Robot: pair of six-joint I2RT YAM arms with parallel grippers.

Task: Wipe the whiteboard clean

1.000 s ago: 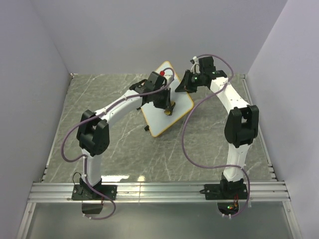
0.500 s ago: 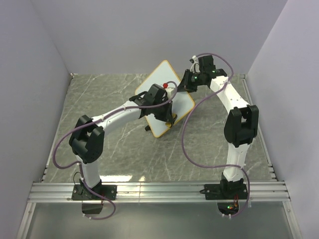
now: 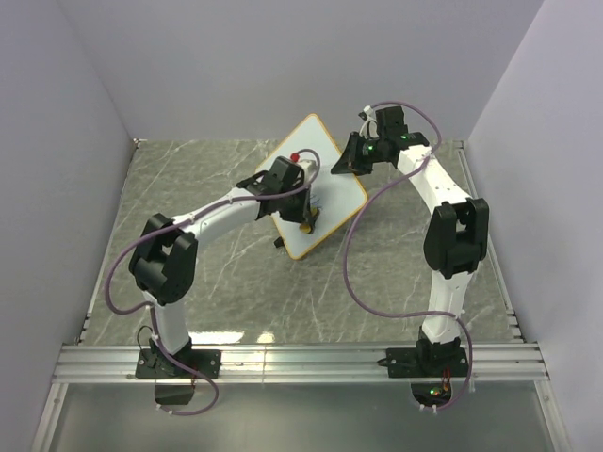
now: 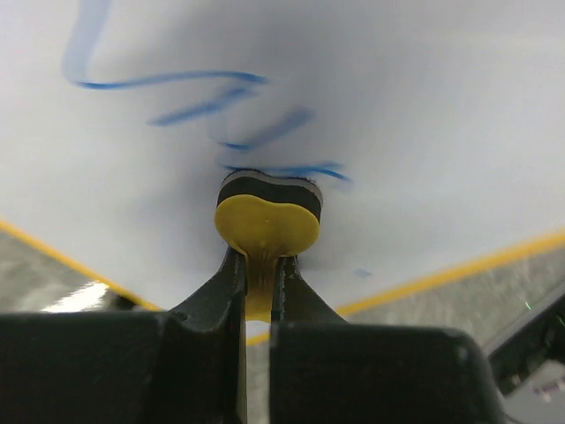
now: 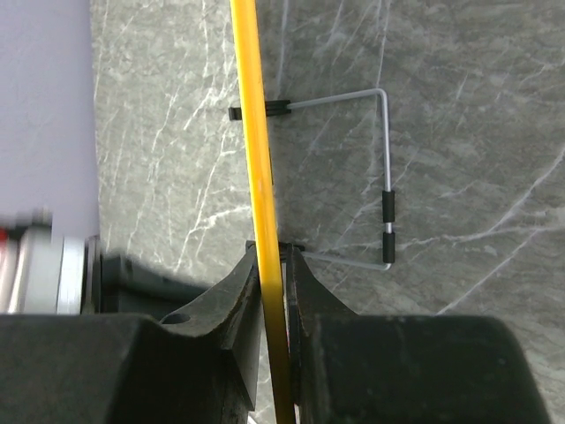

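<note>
The whiteboard (image 3: 335, 194), white with an orange-yellow frame, stands tilted at the back middle of the table. My left gripper (image 3: 303, 218) is shut on a small yellow eraser (image 4: 267, 225). The eraser's dark felt face presses on the board just below the blue scribbles (image 4: 212, 110). My right gripper (image 3: 345, 166) is shut on the board's upper right edge. In the right wrist view the yellow frame (image 5: 252, 132) runs edge-on between its jaws (image 5: 274, 258).
A bent wire stand (image 5: 386, 190) with black sleeves sticks out behind the board over the grey marble table (image 3: 236, 282). Pale walls (image 3: 85, 141) close in the left, back and right. An aluminium rail (image 3: 301, 363) carries both arm bases at the near edge.
My left gripper has dragged the eraser down and to the left across the board. The right gripper has kept its hold on the frame and the board has barely shifted.
</note>
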